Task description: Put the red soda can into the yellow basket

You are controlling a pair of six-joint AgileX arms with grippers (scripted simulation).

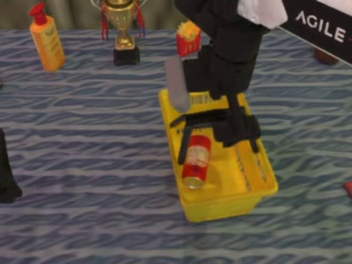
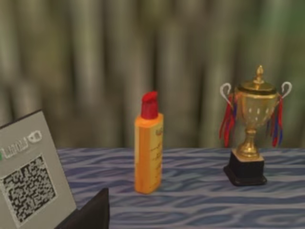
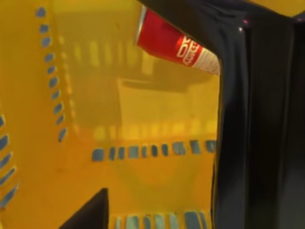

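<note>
Red soda can (image 1: 196,161) inside the yellow basket (image 1: 220,206) in the top view, long axis tilted off upright, low end toward the near wall, just left of the right gripper (image 1: 217,137). Fingers spread wide, one at the can's top end, the other well right; whether any touch remains, cannot tell. Left gripper (image 1: 6,181) parked at the table's left edge, far off.

Left wrist view: an orange bottle (image 2: 148,145), a trophy and a grey card with a QR code; own fingers not readable.

Right wrist view: can (image 3: 176,45) slanted over the yellow floor (image 3: 143,114), beside a dark finger (image 3: 257,119). Probably released; retreat upward next.
</note>
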